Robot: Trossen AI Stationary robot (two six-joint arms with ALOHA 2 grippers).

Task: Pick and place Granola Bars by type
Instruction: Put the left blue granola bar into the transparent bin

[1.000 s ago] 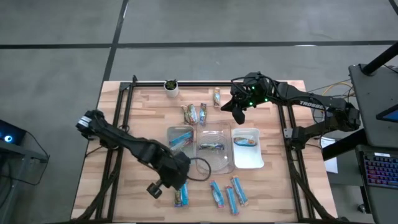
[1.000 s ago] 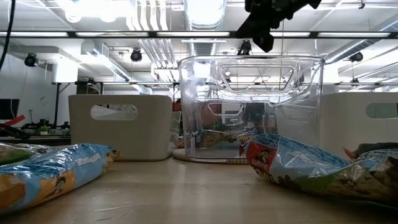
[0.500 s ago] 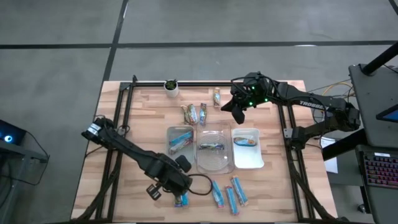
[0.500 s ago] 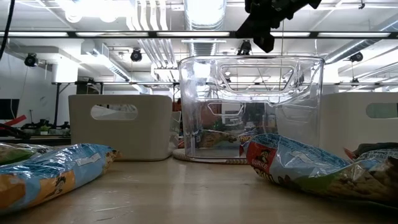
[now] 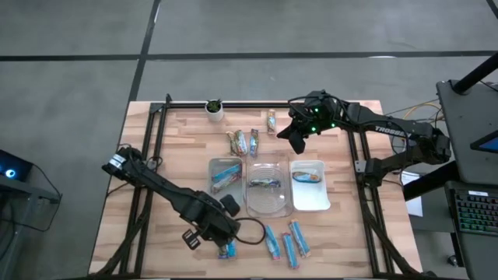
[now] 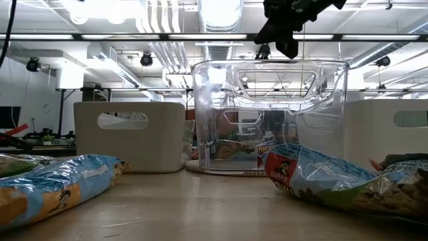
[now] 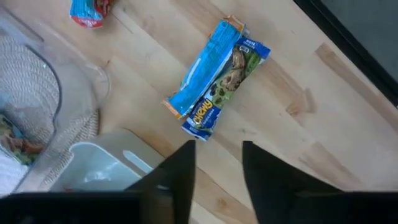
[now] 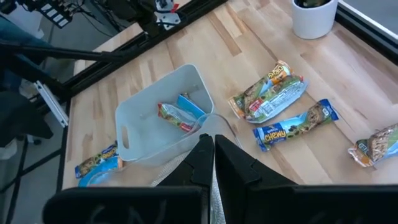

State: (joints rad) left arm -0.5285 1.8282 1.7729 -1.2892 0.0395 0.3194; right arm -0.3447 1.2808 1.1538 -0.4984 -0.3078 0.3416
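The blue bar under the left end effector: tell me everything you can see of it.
The blue bar is a small bar in a shiny blue wrapper with crimped ends, the word "Chewy" and a picture of a bar with dark chips printed on it. It lies flat on the bare wooden table, slanted, apart from the pale tray but right against a light blue bar. The left end effector hovers just short of one end with its fingers parted; it doesn't touch the bar.
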